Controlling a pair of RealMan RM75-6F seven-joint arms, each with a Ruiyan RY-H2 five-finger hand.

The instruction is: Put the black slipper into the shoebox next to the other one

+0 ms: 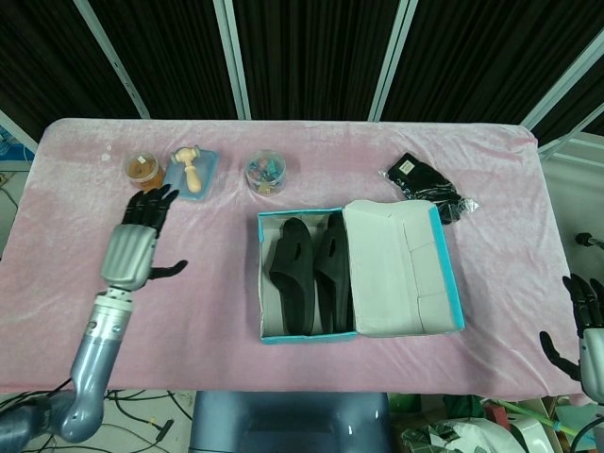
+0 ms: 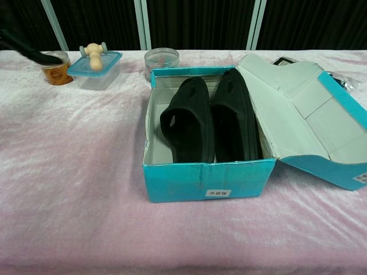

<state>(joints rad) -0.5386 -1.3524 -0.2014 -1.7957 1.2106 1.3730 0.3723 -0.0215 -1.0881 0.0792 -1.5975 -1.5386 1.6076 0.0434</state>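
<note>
The left hand [image 1: 137,245] hovers over the table [image 1: 75,293] with fingers spread, holding nothing. The black slipper [image 1: 290,275] lies inside the shoebox [image 1: 311,336] touching its mate [image 1: 332,274]. Placement looks finished; only retreat remains.

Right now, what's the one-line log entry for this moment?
left hand: open, left of shoebox | right hand: open, table edge | both slippers: side by side in box

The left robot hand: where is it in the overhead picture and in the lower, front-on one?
Head view: the left hand hangs over the pink tablecloth at far left, fingers spread, holding nothing, just below the orange jar.
Chest view: only a dark fingertip shows at the top left edge, in front of the same jar.
Shared landmark: the orange jar beside the blue-lidded tub.
</note>
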